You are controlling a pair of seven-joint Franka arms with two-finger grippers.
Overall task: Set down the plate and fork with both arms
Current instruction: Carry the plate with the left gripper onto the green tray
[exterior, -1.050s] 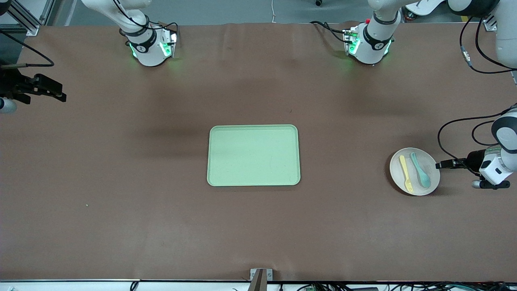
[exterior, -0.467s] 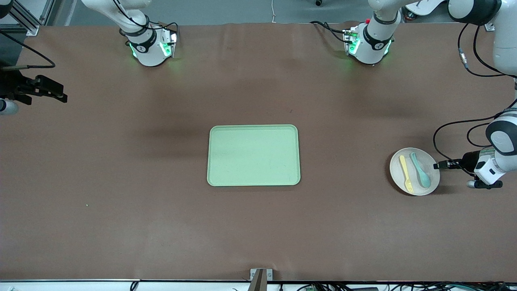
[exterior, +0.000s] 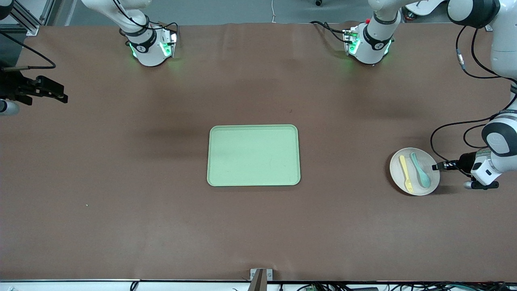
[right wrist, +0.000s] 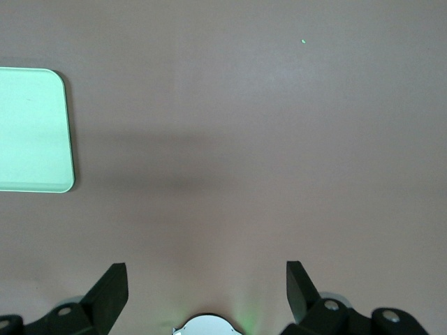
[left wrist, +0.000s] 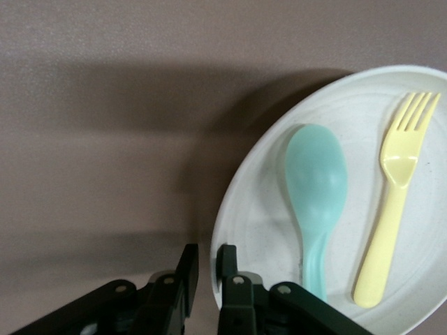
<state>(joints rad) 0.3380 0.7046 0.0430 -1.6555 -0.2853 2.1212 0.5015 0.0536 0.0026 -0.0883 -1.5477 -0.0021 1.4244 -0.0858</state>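
In the front view, the green tray (exterior: pixel 253 155) lies in the middle of the frame on the brown table (exterior: pixel 161 226). The plate (exterior: pixel 432 184) sits at about the same height in the frame, well apart from the tray, toward my left arm's end of the table. The yellow fork (exterior: pixel 405 173) and a teal spoon (exterior: pixel 420 169) lie side by side on it, the fork on the tray's side, tines pointing toward the lower edge of the frame. My left gripper (exterior: pixel 438 166) comes in low from the frame's edge, pointing steeply down, its tip at the plate's rim just beside the spoon. My right gripper (exterior: pixel 56 93) waits in the upper part of the frame at the edge, over my right arm's end of the table, well away from tray and plate.

In the left wrist view, my left gripper (left wrist: pixel 207 258) has its fingers (left wrist: pixel 228 262) drawn close together, closing on the plate's rim, one finger inside it and one outside. The spoon (left wrist: pixel 316 178) lies with its handle end just beside them, and the fork (left wrist: pixel 396 181) lies next to the spoon.

In the right wrist view, my right gripper (right wrist: pixel 206 286) is spread wide over bare table (right wrist: pixel 279 139), holding nothing. One corner of the tray (right wrist: pixel 31 129) shows at the frame's edge.
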